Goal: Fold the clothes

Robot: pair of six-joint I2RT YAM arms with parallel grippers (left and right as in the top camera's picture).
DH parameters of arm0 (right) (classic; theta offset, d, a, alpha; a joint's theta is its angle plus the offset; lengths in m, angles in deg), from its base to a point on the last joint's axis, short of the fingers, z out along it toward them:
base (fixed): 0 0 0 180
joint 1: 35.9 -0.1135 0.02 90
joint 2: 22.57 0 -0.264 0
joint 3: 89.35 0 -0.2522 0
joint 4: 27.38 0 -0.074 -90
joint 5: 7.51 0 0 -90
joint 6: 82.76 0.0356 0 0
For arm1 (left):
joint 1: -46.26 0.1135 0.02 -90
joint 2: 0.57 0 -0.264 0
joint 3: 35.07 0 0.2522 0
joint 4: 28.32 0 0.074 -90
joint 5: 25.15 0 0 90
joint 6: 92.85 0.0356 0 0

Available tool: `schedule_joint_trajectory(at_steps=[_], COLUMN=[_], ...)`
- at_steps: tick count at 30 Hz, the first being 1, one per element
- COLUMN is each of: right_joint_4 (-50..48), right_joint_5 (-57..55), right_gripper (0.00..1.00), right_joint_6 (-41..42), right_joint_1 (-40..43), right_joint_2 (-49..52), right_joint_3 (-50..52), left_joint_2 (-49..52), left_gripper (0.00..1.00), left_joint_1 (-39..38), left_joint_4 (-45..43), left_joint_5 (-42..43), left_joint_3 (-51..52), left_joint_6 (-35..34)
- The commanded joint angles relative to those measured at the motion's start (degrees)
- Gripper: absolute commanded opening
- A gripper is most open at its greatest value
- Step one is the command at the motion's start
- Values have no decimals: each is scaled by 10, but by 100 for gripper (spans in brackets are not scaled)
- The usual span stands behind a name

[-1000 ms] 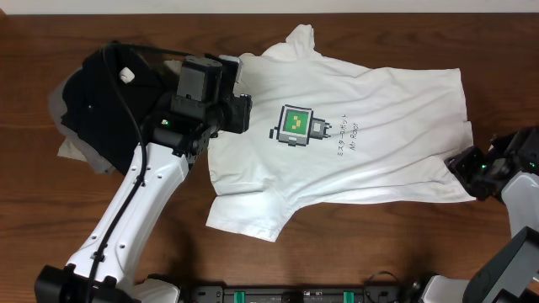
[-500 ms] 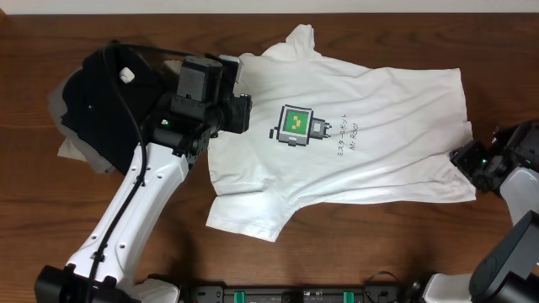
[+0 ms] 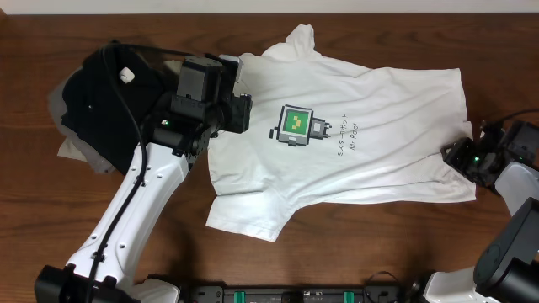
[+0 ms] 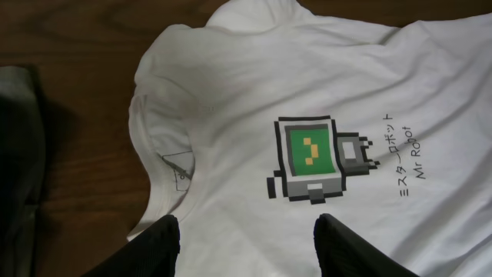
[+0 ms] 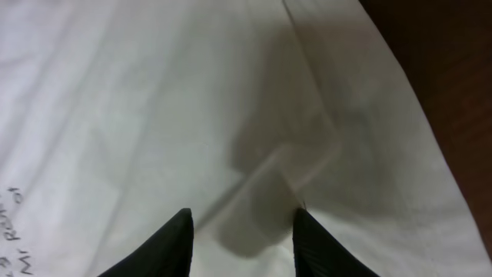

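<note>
The white T-shirt [image 3: 354, 126] lies spread flat on the table, print up, collar to the left, hem to the right. Its green-and-grey robot print [image 3: 295, 124] and grey lettering also show in the left wrist view [image 4: 311, 154]. My left gripper [image 3: 240, 114] is open and empty, hovering over the collar area [image 4: 246, 231]. My right gripper [image 3: 455, 156] is open at the shirt's hem on the right; in its wrist view a raised fold of white fabric [image 5: 269, 177] lies between the open fingers [image 5: 242, 223].
A black folded garment with a white tag [image 3: 109, 101] lies on a grey folded garment [image 3: 76, 147] at the left, under my left arm. Bare brown table [image 3: 379, 244] surrounds the shirt.
My right gripper has shifted a little left and up, onto the shirt's hem edge. The left arm and the shirt have not moved.
</note>
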Motion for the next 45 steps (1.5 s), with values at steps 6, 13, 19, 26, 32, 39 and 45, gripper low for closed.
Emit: schedule_joint_trajectory(at_steps=[6,13,19,26,32,39,45], right_joint_4=[16,-17,-26,-25,59,176,242], right_joint_5=[-42,-33,-33,12,20,-86,-190], right_gripper=[43,38,35,1,1,1,1], right_joint_6=[-8,-8,-4,3,62,94,144], right_joint_1=[-4,-12,-13,-12,1,7,7], right_joint_2=[6,7,7,2,-74,-196,-230], right_joint_3=[3,18,27,26,15,1,1], left_joint_2=[-4,-4,-4,-4,-4,-4,-4], left_gripper=[59,58,58,58,58,58,58], left_joint_1=[0,0,0,0,0,0,0], left_joint_4=[-2,-5,-5,-5,-6,-20,-27], left_joint_5=[-5,-4,-4,-4,-5,-5,-4], left_joint_3=[1,1,1,1,1,1,1], left_joint_6=[12,12,12,12,12,12,12])
